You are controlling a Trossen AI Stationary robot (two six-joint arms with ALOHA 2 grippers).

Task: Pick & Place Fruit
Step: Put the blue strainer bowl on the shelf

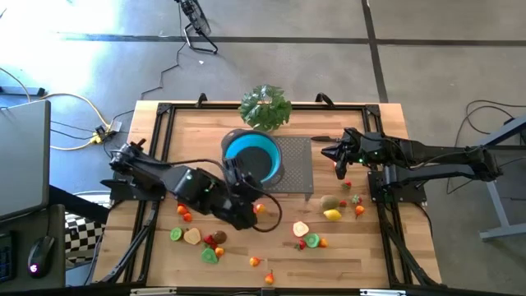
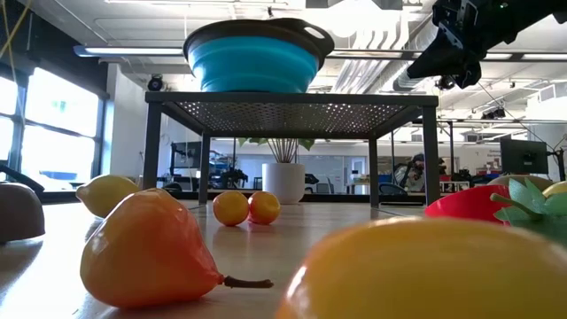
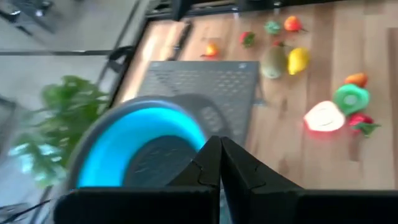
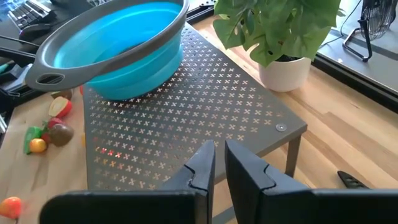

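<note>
Several small toy fruits lie on the wooden table: a yellow lemon (image 1: 332,215), a brown kiwi (image 1: 329,202), a cream slice (image 1: 301,229), green pieces (image 1: 176,235) and small orange ones (image 1: 261,208). The blue bowl (image 1: 252,156) stands on a grey mesh rack (image 1: 296,168). My left gripper (image 1: 233,171) hangs over the bowl's left near rim, shut and holding nothing (image 3: 219,152). My right gripper (image 1: 337,156) hovers above the rack's right edge, shut and holding nothing (image 4: 219,163). What lies inside the bowl does not show clearly.
A leafy green plant in a white pot (image 1: 265,107) stands at the table's far edge behind the bowl. A black frame (image 1: 160,148) borders the table. In the low view an orange pear-shaped fruit (image 2: 146,252) lies close to the camera.
</note>
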